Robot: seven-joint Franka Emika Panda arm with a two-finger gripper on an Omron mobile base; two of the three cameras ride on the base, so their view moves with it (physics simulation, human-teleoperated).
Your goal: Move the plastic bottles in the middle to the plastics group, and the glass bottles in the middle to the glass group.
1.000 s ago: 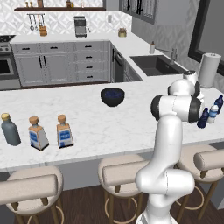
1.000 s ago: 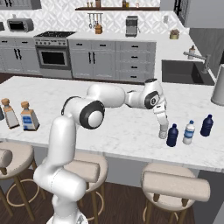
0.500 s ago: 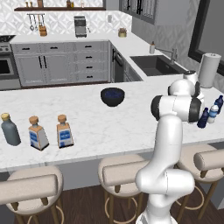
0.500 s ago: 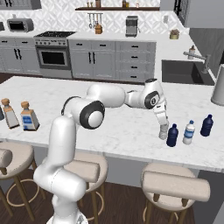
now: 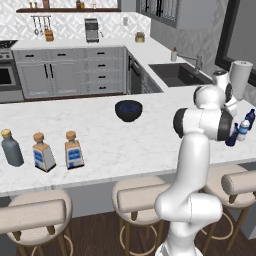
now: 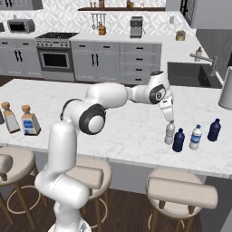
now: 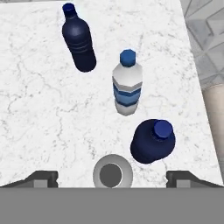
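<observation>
My gripper hangs open just above a clear white-capped plastic bottle that stands upright on the counter. In the hand view the gripper straddles that bottle's cap, fingertips wide apart and clear of it. Beside it stand a dark navy bottle, a pale bottle with a blue band and another dark blue bottle. At the counter's far left a grey-blue rounded bottle stands with two square cork-stoppered glass bottles.
A dark bowl sits mid-counter. A paper towel roll stands at the right end, with the sink behind. Stools line the counter's near edge. The counter edge runs close to the right of the bottle cluster.
The jaws have opened and let go of the clear white-capped bottle, which now stands on its own. The arm has risen, lifting the gripper off the bottle.
</observation>
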